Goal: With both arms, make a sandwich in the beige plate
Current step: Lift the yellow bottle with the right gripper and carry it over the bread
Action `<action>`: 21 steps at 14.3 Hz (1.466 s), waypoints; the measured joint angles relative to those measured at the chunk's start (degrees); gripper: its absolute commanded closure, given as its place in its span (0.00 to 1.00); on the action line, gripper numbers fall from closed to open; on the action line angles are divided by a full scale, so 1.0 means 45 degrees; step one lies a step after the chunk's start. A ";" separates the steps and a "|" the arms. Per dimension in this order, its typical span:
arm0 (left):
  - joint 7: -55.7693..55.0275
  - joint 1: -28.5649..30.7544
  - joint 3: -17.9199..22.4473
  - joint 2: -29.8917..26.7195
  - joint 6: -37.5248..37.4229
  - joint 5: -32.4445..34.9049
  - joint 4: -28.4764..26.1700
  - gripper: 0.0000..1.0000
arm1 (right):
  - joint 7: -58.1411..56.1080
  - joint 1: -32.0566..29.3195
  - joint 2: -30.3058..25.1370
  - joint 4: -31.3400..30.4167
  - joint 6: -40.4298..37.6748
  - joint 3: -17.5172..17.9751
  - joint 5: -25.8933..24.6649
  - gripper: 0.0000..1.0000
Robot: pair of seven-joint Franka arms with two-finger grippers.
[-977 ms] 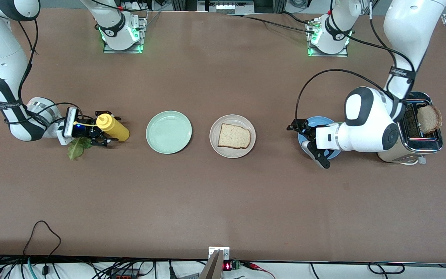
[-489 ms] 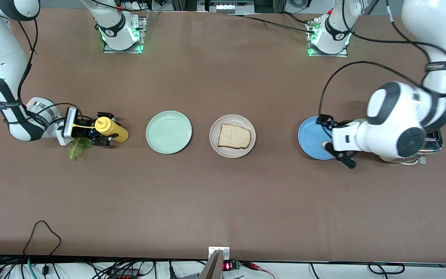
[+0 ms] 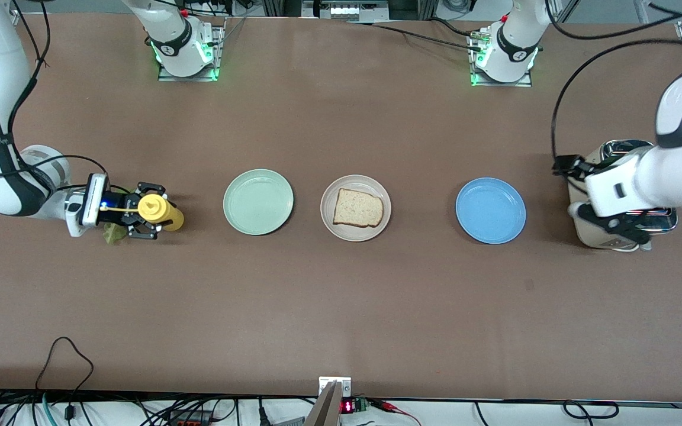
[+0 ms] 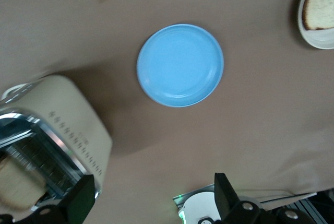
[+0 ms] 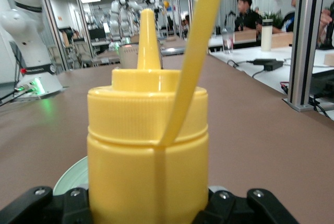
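Right arm's end of the surface (image 3: 341, 307): right end effector (image 3: 147, 212) clamped around a yellow squeeze bottle (image 3: 159, 212). Bottle stands upright in the grip; in the right wrist view its ribbed cap and nozzle (image 5: 148, 40) fill the frame, the fingers (image 5: 31, 203) black at either side of the body. A lettuce leaf (image 3: 113, 233) lies on the surface just beside the bottle, partly hidden under the end effector.

Next along: mint-green plate (image 3: 258, 202), nothing on it.

Middle: beige plate (image 3: 356, 207) with one bread slice (image 3: 358, 207) lying flat on it, brown crust around a pale face. Only this one slice on the plate, no leaf on it.

Toward the left arm's end: blue plate (image 3: 491, 210), bare, well apart from the beige plate.

Last: toaster (image 3: 610, 236), cream body with chrome top, near the blue plate. Left wrist view shows a slice of bread (image 4: 18, 190) sitting in its slot. Left end effector (image 3: 604, 195) is up in the air over the toaster, fingers (image 4: 79, 203) spread wide, gripping nothing; blue plate and the edge of the beige plate show below it in the wrist view.
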 measured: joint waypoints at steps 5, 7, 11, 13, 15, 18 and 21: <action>-0.2491 -0.1001 0.1992 -0.2688 0.2368 -0.0225 -0.2206 0.00 | 0.4013 0.2511 -0.1225 0.1001 0.3256 0.0007 -0.1114 0.72; -0.3659 -0.1023 0.2069 -0.4159 0.4307 -0.0487 -0.4077 0.00 | 0.5248 0.3341 -0.1298 0.1615 0.4234 0.0007 -0.2338 0.72; -0.2765 -0.1028 0.2551 -0.5395 0.5054 -0.0787 -0.5887 0.00 | 0.8894 0.5212 -0.1448 0.2645 0.5966 0.0017 -0.5810 0.72; -0.2542 -0.1031 0.2596 -0.5394 0.4461 -0.0857 -0.5890 0.00 | 1.1007 0.6260 -0.1492 0.3049 0.6499 0.0025 -0.7988 0.72; -0.2447 -0.1061 0.2589 -0.5375 0.4326 -0.0904 -0.5883 0.00 | 1.2937 0.7240 -0.1493 0.3309 0.6932 0.0033 -1.0116 0.72; -0.2297 -0.1177 0.2440 -0.5369 0.4317 -0.0921 -0.5857 0.00 | 1.5403 0.8486 -0.1488 0.3524 0.7226 0.0031 -1.3110 0.72; -0.2297 -0.1240 0.2301 -0.5369 0.4302 -0.0921 -0.5840 0.00 | 1.7666 0.9604 -0.1381 0.3755 0.7230 0.0030 -1.5845 0.72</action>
